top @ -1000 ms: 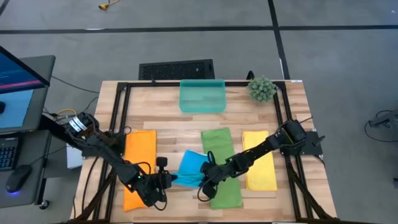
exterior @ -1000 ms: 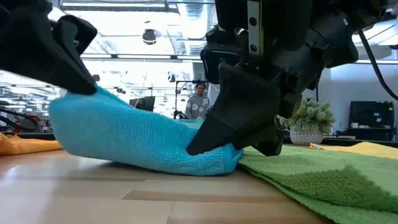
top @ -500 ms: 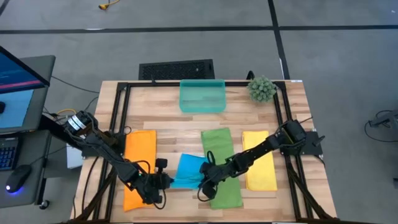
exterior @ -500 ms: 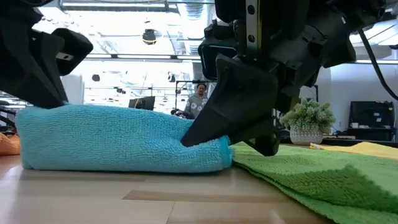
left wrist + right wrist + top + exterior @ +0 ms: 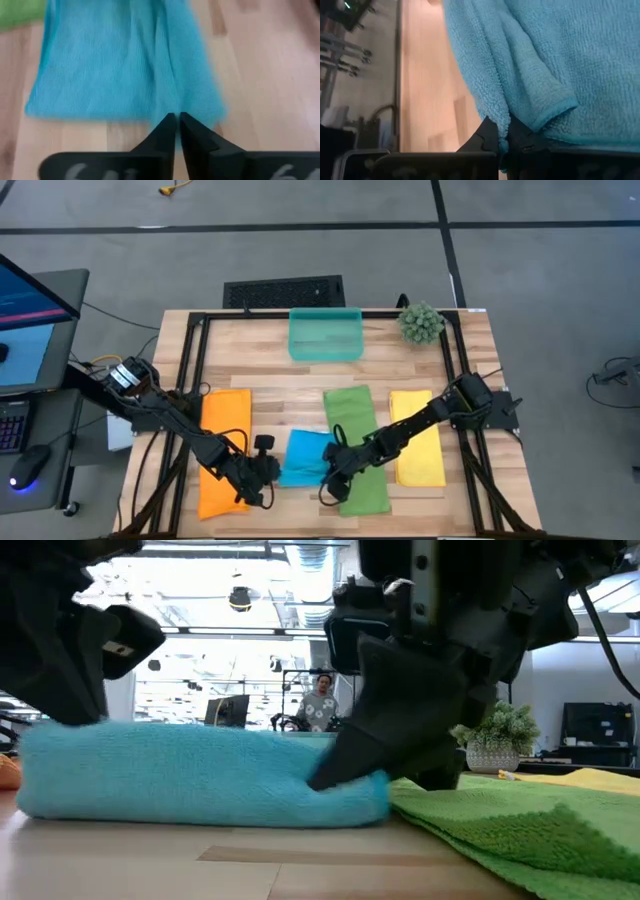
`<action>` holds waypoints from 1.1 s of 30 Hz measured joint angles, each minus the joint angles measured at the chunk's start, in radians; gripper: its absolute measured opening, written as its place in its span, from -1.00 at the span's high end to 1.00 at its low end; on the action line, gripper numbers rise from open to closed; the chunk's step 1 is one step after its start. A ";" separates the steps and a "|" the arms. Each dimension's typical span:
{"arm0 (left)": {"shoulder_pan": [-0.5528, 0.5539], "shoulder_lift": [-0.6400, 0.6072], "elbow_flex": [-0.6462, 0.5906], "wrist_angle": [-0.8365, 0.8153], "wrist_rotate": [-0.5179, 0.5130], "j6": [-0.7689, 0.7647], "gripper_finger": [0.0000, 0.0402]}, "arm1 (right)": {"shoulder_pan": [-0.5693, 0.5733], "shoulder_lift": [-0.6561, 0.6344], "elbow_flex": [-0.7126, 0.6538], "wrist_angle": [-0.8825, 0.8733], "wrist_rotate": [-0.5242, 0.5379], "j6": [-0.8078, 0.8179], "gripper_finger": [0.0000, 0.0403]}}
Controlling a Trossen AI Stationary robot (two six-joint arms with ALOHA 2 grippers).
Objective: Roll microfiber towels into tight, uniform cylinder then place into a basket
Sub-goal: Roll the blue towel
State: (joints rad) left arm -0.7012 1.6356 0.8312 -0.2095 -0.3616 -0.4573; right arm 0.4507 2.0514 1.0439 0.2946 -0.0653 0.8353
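- Wooden bench point(image 5: 270, 350), ringed by a black frame and standing on a grey floor, carries every item; a keyboard, a mouse and part of a monitor sit on a desk past its left edge.
- Left gripper point(image 5: 268, 470), near the front edge, has its fingers point(image 5: 192, 135) pressed nearly together at the left end of the blue towel point(image 5: 306, 458); whether cloth lies between them cannot be told.
- Right gripper point(image 5: 330, 461), just beside the left one, pinches the blue towel's right end, cloth showing between its fingers point(image 5: 487, 135).
- Towels, four: the blue towel, folded and flat between the grippers; the orange towel point(image 5: 222, 442) flat toward the left edge; the green towel point(image 5: 356, 442) flat, partly under the right arm; the yellow towel point(image 5: 418, 438) flat toward the right edge.
- Basket point(image 5: 325, 334), one, translucent teal, at the middle of the back edge, holding no towel.
- Plant ball point(image 5: 421, 323), one, spiky green, near the back right corner.
- Low view: a person stands far off in the bright room behind the bench.
- Change over one second: the blue towel, earlier raised at its left end and skewed, now lies level and squared on the bench.
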 joint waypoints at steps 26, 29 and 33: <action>-0.114 0.064 0.112 0.082 -0.185 0.194 0.31 | -0.001 -0.002 0.002 -0.018 0.011 0.013 0.92; -0.108 0.150 0.112 0.140 -0.163 0.235 0.31 | -0.002 -0.002 0.002 -0.018 0.012 0.013 0.90; -0.103 0.216 0.123 0.134 -0.211 0.211 0.31 | 0.000 -0.002 0.002 -0.017 0.012 0.013 0.91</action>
State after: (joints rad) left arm -0.8043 1.8520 0.9543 -0.0752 -0.5727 -0.2463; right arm 0.4511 2.0499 1.0462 0.2775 -0.0537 0.8482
